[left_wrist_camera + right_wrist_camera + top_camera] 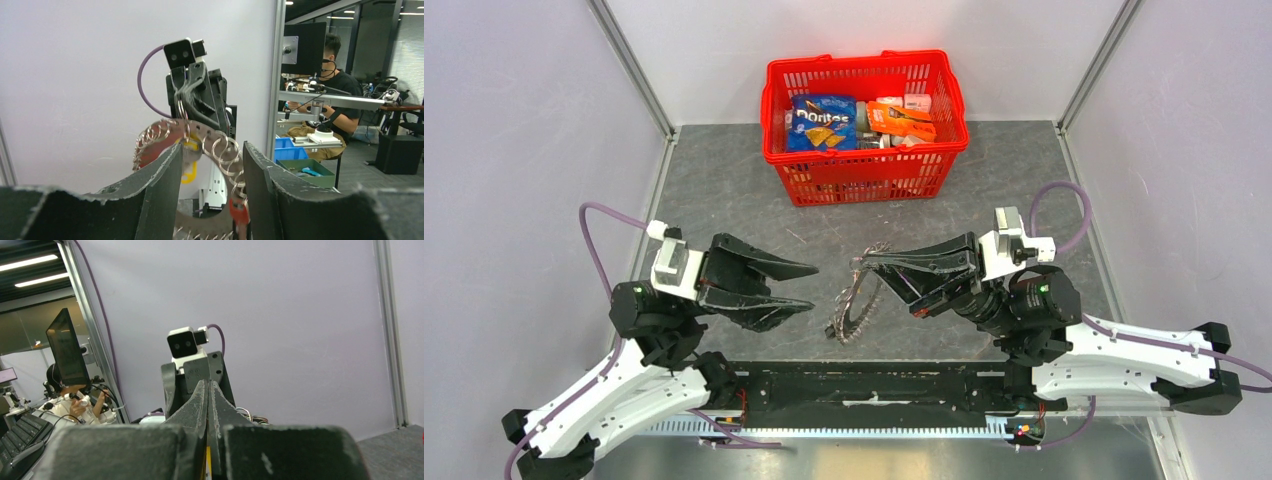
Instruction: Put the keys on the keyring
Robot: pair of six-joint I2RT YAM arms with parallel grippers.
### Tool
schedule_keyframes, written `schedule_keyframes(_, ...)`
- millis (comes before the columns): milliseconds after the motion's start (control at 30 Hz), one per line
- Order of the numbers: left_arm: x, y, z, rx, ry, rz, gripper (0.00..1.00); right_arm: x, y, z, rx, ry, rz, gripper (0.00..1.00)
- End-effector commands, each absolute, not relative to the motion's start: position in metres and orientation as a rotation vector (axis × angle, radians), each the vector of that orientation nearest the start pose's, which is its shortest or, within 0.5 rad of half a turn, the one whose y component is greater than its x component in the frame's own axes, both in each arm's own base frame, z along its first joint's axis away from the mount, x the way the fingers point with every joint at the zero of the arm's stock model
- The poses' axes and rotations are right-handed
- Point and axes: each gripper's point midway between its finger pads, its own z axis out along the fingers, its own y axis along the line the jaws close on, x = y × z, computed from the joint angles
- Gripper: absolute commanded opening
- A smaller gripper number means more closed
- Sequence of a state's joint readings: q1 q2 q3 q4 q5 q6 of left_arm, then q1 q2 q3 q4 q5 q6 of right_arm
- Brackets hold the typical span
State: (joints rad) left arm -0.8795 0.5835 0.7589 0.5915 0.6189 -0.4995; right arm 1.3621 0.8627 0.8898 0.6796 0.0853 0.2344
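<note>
The keyring (pixel 857 303), a toothed grey ring strung with small silver rings, hangs upright above the mat from my right gripper (pixel 864 262), which is shut on its top edge. My left gripper (pixel 802 288) is open and empty, its tips just left of the ring. In the left wrist view the open jaws (pixel 212 147) frame the keyring (pixel 220 150). A yellow key head (pixel 190 167) and an orange-red key head (pixel 239 212) hang on it, under the right gripper (pixel 184 107). The right wrist view shows its fingers (pixel 207 382) pressed together, with a yellow sliver low between them. A dark key shows at the bottom of the ring.
A red basket (pixel 864 182) with a blue Doritos bag (pixel 822 122) and other packets stands at the back of the grey mat. A black rail (pixel 874 388) runs along the near edge between the arm bases. Walls with metal posts close in both sides.
</note>
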Motion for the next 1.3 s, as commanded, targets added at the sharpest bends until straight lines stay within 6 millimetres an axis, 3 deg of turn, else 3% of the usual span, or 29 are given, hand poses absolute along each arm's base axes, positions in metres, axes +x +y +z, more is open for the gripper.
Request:
schedule_keyframes(0,0.042,-0.23,0.498,0.775,0.687,-1.475,0.55,0.066,0.287,0.528,-0.406,0.827,1.475,0.0)
schedule_keyframes(467,0.055,-0.245,0.503,0.769,0.718,-1.485,0.55,0.054,0.297,0.529,-0.48,0.816,1.515,0.0)
schedule_keyframes(767,0.053,-0.249,0.503,0.791,0.728,-1.514,0.55,0.055,0.3,0.526,-0.496,0.814,1.494,0.0)
schedule_keyframes(1267,0.051,-0.252,0.498,0.806,0.765,-1.548,0.44,0.056,0.296,0.53,-0.492,0.78,1.463,0.0)
